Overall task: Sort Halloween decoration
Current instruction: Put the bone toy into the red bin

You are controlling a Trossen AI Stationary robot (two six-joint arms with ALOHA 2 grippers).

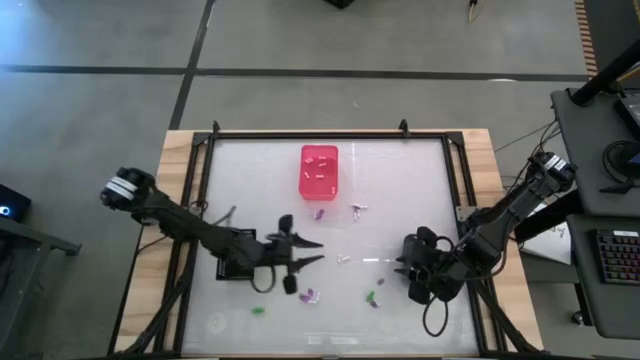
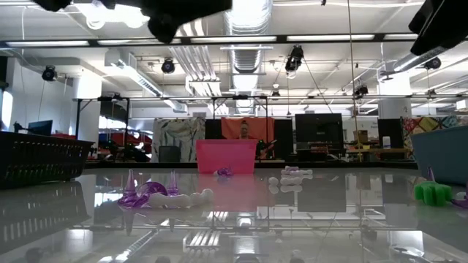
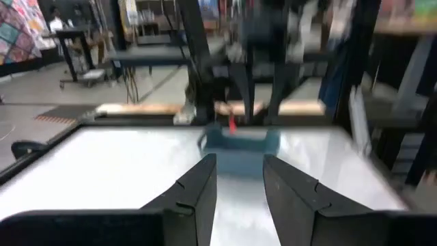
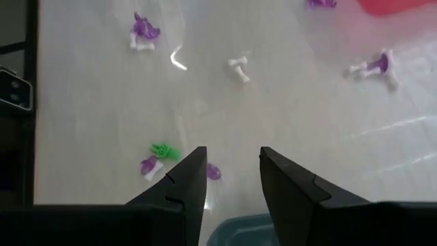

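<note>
Halloween decoration (image 1: 358, 209): small purple, white and green pieces scattered on the white table (image 1: 240, 170); some white ones already lie inside the pink bin (image 1: 319, 171).
Left gripper (image 1: 312, 252): I hold it over the middle of the table, fingers apart, nothing between them.
Right gripper (image 1: 404, 268): it is near the table's right side, pointing toward the centre; the fingers stand apart and are empty.
High view only: the pink bin at the far middle, a green piece (image 1: 259, 311) alone near the front edge, and both my arms together.
Low view only: a black basket (image 2: 40, 158) at one side and a purple and white cluster (image 2: 157, 194) close to the camera; a green piece (image 2: 433, 192) on the other side.
Left wrist view only: a grey-blue bin (image 3: 240, 141) ahead of my fingers, with something small and red at its rim.
Right wrist view only: a white bone-shaped piece (image 4: 240, 70), and a green piece (image 4: 163, 150) beside a purple one, just before my fingers.
</note>
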